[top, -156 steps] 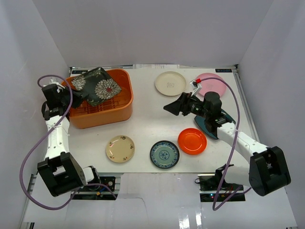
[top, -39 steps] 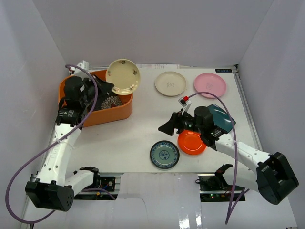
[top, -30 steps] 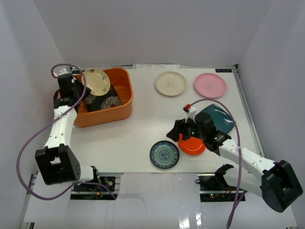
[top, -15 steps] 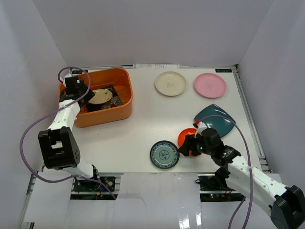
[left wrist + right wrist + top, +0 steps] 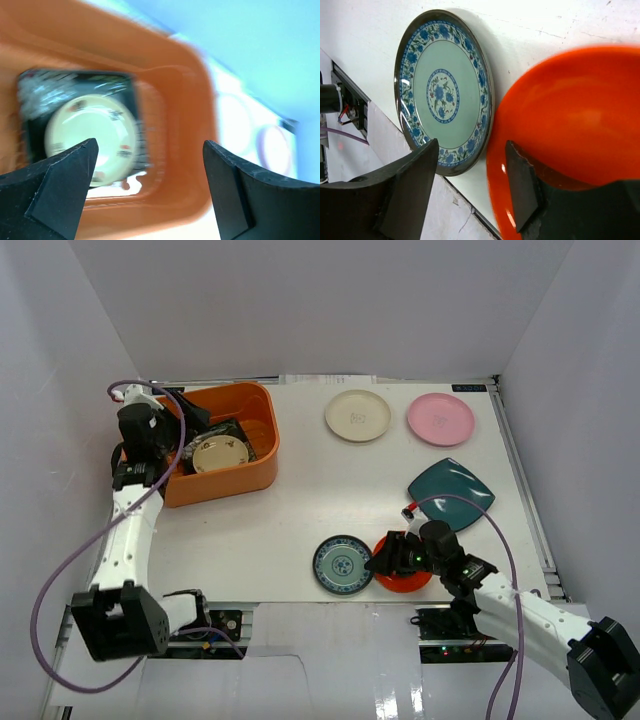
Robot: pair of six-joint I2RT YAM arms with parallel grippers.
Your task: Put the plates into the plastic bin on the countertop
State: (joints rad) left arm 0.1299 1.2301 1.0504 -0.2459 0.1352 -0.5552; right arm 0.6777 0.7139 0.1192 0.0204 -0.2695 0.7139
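Red-orange plate (image 5: 570, 115) at 5 o'clock on desk (image 5: 300, 510); right pincer (image 5: 472, 145) spread, straddling its rim. Left pincer (image 5: 150, 144) spread, empty, above plastic bin (image 5: 225, 485) at 10 o'clock. Next, likely: left pincer leaves bin, reaches toward blue-and-white plate.

- left arm (image 5: 128, 530) and right arm (image 5: 520, 605): white tubular links; bulky black joint housings
- purple cables (image 5: 513, 585) loop loosely alongside each arm
- left gripper (image 5: 150, 145) and right gripper (image 5: 472, 144): matte black, wedge-shaped fingers
- small green lights on the right wrist

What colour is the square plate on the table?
Teal square plate, clearest in the top view.
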